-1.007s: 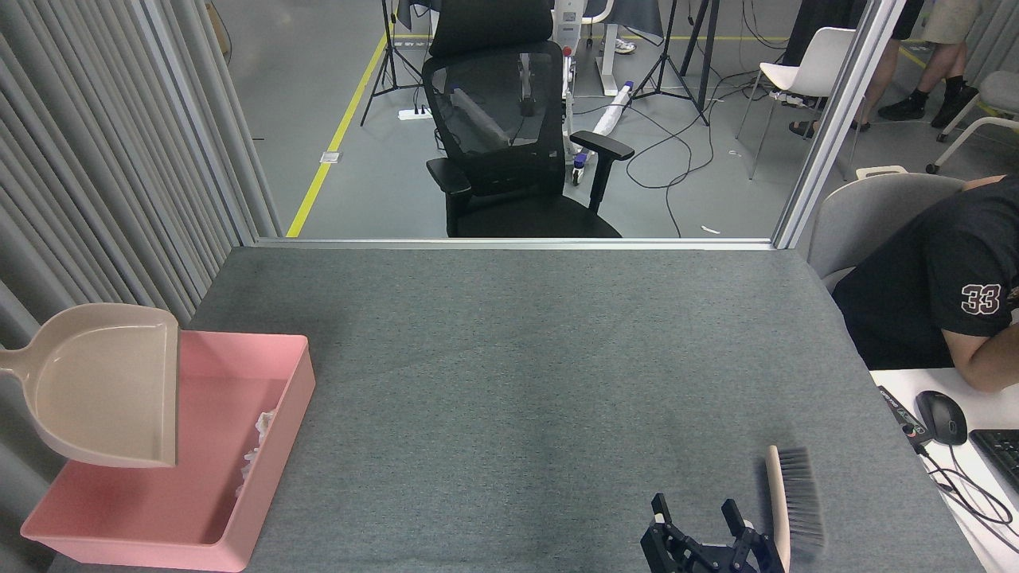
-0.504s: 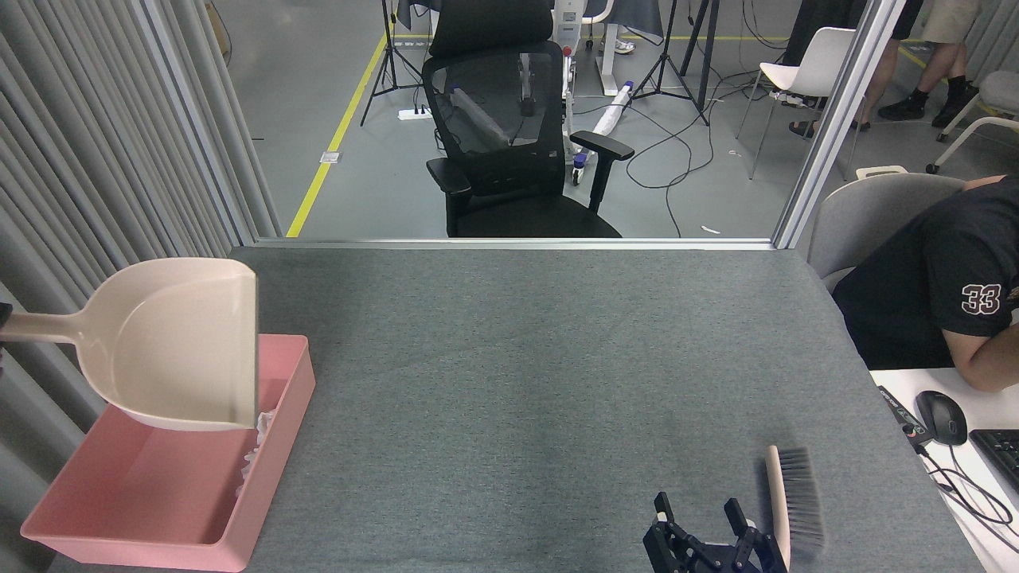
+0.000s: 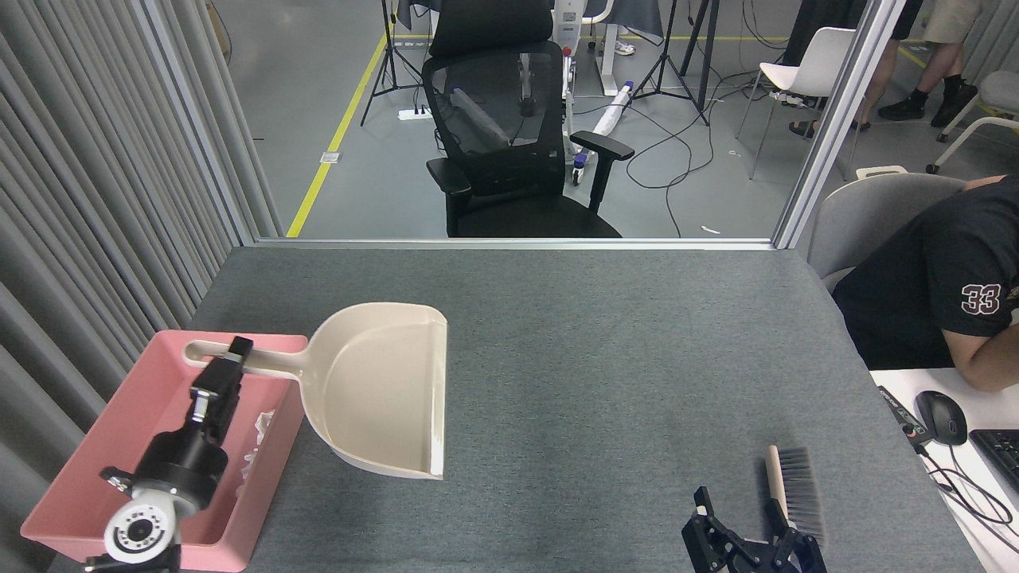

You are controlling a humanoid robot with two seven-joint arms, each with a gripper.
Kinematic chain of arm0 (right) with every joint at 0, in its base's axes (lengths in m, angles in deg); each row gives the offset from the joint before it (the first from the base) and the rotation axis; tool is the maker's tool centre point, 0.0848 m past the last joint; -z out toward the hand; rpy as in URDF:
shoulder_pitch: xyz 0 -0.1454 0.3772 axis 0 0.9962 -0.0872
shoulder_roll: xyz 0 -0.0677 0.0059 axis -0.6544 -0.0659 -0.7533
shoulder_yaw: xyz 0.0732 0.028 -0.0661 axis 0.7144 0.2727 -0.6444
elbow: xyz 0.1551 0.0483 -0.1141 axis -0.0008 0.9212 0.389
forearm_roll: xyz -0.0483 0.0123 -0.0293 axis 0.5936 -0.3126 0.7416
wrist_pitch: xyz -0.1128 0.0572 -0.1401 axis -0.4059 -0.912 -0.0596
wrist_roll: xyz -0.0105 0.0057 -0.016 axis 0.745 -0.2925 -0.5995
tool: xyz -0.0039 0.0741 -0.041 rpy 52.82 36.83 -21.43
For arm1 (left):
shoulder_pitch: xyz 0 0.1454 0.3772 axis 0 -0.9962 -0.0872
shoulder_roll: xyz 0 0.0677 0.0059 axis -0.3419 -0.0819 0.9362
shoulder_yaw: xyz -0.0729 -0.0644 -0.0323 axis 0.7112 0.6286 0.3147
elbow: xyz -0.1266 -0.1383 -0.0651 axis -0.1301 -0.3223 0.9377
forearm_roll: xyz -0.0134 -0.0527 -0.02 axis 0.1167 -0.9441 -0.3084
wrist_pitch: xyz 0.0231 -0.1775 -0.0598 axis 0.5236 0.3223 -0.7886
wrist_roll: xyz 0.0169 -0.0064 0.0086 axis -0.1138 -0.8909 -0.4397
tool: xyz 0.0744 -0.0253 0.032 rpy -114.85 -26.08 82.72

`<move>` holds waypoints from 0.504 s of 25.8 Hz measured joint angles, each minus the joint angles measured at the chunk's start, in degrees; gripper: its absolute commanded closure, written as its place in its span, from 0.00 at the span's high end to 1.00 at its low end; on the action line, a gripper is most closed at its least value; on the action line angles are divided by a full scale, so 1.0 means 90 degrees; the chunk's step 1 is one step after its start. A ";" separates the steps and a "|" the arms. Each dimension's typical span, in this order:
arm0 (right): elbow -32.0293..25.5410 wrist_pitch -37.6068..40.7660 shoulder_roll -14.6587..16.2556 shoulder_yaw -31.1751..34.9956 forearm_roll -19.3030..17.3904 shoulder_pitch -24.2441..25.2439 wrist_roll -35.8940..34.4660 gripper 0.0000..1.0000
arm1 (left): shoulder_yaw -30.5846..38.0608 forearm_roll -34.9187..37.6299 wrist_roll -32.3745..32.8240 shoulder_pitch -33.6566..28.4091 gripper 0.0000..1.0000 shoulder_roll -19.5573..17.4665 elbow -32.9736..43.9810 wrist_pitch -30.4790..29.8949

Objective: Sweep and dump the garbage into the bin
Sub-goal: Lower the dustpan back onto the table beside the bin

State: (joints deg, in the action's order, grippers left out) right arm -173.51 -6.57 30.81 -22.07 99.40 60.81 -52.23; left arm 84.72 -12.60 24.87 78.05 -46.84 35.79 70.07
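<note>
Head view: a grey felt-covered table [image 3: 557, 358] fills the lower frame. At its left edge sits the pink plastic bin [image 3: 159, 549], a shallow rectangular tray with straight walls. White crumpled tissue garbage [image 3: 256, 434] lies inside the bin against its right wall, partly hidden by that wall; whether it is 1 wad or 2 cannot be told.

The left gripper [image 3: 237, 354] rises from the lower left over the bin and is clamped on the handle of the beige dustpan [image 3: 382, 390]. The handle runs over the bin's far right corner; the pan itself lies to the right of the bin over the table, its open straight lip facing right. The pan's interior appears empty.

The right gripper [image 3: 736, 513] shows at the bottom edge, right of centre, its 2 dark fingers spread apart with nothing between them. A hand brush [image 3: 790, 492] with a pale back and grey bristles lies on the table just beside the gripper's right finger; contact cannot be confirmed.

Beyond the table stands a black mesh office chair [image 3: 513, 135]. A person in a black shirt [image 3: 931, 294] sits at the right, beside a computer mouse [image 3: 941, 417]
</note>
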 measured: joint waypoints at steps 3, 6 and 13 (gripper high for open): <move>0.0001 0.0001 0.0000 0.0063 -0.0030 0.0007 0.0000 0.98 | -0.0099 0.0652 -0.0036 -0.0072 0.20 0.0524 -0.0199 -0.0332; 0.0001 0.0006 -0.0016 0.0085 -0.0042 0.0010 0.0000 0.98 | -0.0184 0.0945 -0.0068 -0.0095 0.20 0.0893 -0.0406 -0.0494; -0.0007 0.0009 -0.0013 0.0094 -0.0046 0.0074 0.0019 0.98 | -0.0365 0.1124 -0.0231 -0.0125 0.21 0.1281 -0.1058 -0.0849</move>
State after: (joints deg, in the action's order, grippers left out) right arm -173.57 -6.49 30.69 -21.22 98.99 61.48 -52.06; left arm 81.43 -2.49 22.79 76.92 -35.31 26.27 62.43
